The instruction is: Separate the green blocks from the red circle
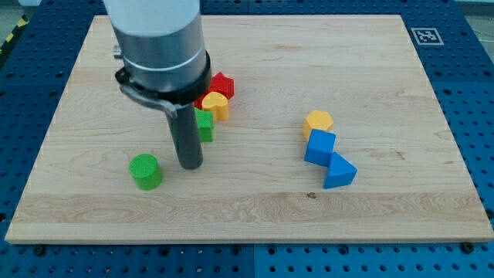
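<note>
So the green cylinder (145, 171) is standing upright on the counter (255, 208), long axis vertical, flat round top facing up, sitting toward the view's bottom-left corner and well apart from everything else. My tip (190, 165) is just beside it on the view's right, down on the wood, not touching it as far as I can see. There are no fingers on this rod, so nothing is gripped or clamped, it's just a plain dark end.

The other green block (205, 123) is right behind the rod, partly hidden, so I can't make out its shape or which way it points. It's touching or nearly touching the yellow block (217, 104), which has a rounded top. A red piece (201, 101) peeks out beside the yellow one, mostly covered by the arm, shape unclear. The red star-ish block (222, 83) sits just above those, toward the top edge.

Over toward the counter's right edge: a yellow hexagon (318, 121), a blue cube (320, 147) and a blue triangle (340, 172) in a touching diagonal line. No containers here.
</note>
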`<state>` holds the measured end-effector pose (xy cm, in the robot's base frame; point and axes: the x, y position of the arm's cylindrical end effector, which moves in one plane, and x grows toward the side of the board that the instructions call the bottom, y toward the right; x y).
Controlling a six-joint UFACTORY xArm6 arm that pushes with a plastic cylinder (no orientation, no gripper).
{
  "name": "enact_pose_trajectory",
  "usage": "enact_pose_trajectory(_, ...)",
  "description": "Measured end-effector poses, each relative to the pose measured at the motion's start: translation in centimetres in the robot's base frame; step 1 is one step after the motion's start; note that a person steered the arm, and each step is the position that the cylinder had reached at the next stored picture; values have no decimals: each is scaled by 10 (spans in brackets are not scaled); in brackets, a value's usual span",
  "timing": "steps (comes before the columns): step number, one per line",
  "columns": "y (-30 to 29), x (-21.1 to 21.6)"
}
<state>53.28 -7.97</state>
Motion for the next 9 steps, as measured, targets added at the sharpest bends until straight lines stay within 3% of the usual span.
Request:
enact_pose_trajectory(1, -22, 50)
enact_pose_trajectory(2, -68, 54)
enact_pose_trajectory(8, -70, -60)
enact_pose_trajectory(9, -103, -76)
